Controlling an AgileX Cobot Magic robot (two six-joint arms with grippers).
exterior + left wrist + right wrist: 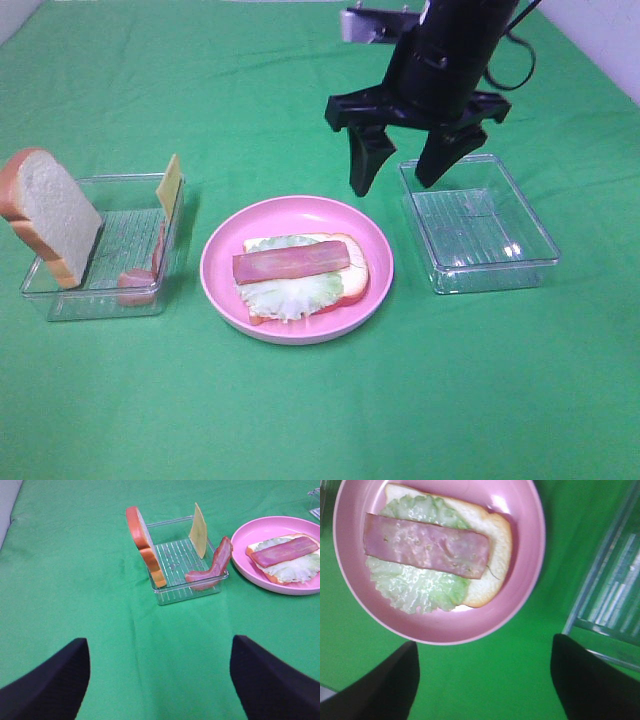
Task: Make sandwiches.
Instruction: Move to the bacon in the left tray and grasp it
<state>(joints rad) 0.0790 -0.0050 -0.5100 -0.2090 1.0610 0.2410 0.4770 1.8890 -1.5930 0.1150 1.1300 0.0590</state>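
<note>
High view: one pink plate (222, 240) at centre carries the sandwich (300, 268), so far one bread slice, lettuce and one ham strip. There are two clear trays. The left tray (120, 235) holds one leaning slice (50, 215), one cheese (170, 185) and ham (135, 280) half hidden by its wall. By the right tray (480, 225), upper right, hangs the right hand (395, 185), spread and empty. Left wrist view: the left hand (160, 680) is spread over bare tabletop (75, 580), its fingers cut off. Right wrist view: fingers (370, 690) apart; the tray is blurred.
</note>
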